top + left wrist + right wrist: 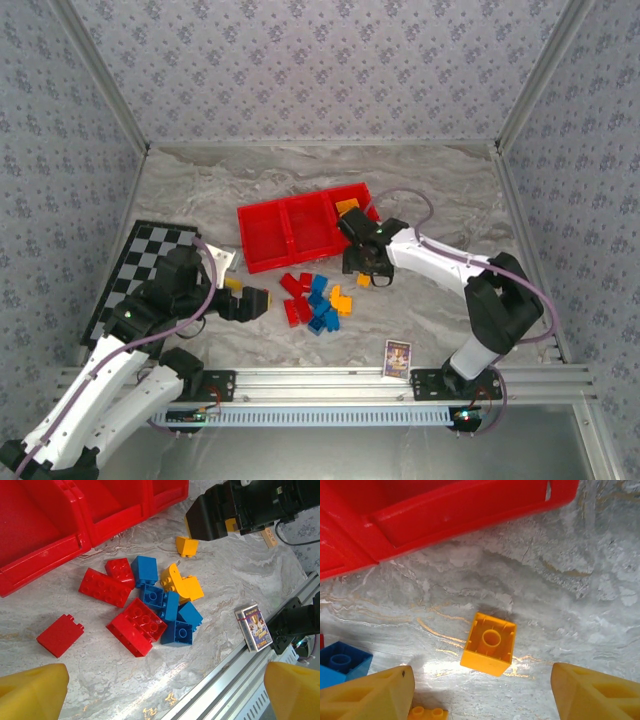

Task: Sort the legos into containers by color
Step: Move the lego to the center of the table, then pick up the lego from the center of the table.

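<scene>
A pile of red, blue and orange legos (pixel 315 300) lies on the marble table in front of the red tray (pixel 262 228) with its containers. One orange brick (pixel 347 207) rests in the tray's right compartment. My right gripper (pixel 482 695) hangs open over a single orange brick (pixel 488 644), which lies upside down on the table, apart from both fingers. That brick (pixel 364 280) sits just below the right gripper (pixel 366 272) in the top view. My left gripper (pixel 165 695) is wide open near the pile (pixel 150 605), holding nothing; from above it (pixel 250 298) is left of the pile.
A checkered board (pixel 140 270) lies at the left under the left arm. A small picture card (pixel 397 357) leans on the aluminium rail (pixel 330 380) at the near edge. The tray's wall (pixel 445 515) is just beyond the right gripper. A blue brick (pixel 340 662) lies beside its left finger.
</scene>
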